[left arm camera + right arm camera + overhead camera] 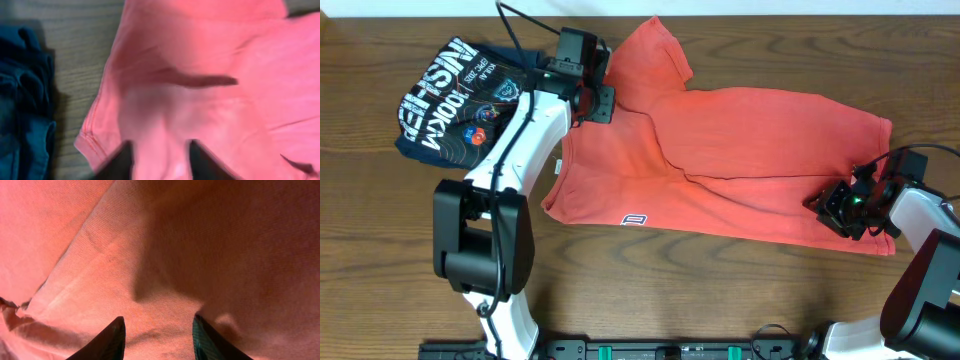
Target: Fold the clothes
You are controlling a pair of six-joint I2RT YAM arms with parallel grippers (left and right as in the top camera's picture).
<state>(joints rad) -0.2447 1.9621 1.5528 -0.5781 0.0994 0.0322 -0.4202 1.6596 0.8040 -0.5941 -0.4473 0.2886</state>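
Two T-shirt edges, left fingers beside navy shirt, right fingers opposite

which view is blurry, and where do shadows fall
Left wrist view: soft all over, the T-shirt and the navy shirt lack texture, the left gripper shows as dark smears. Right wrist view: sharp, weave visible, a soft shadow on the fabric above the right gripper. Overhead: clear, evenly lit, no glare on the table.
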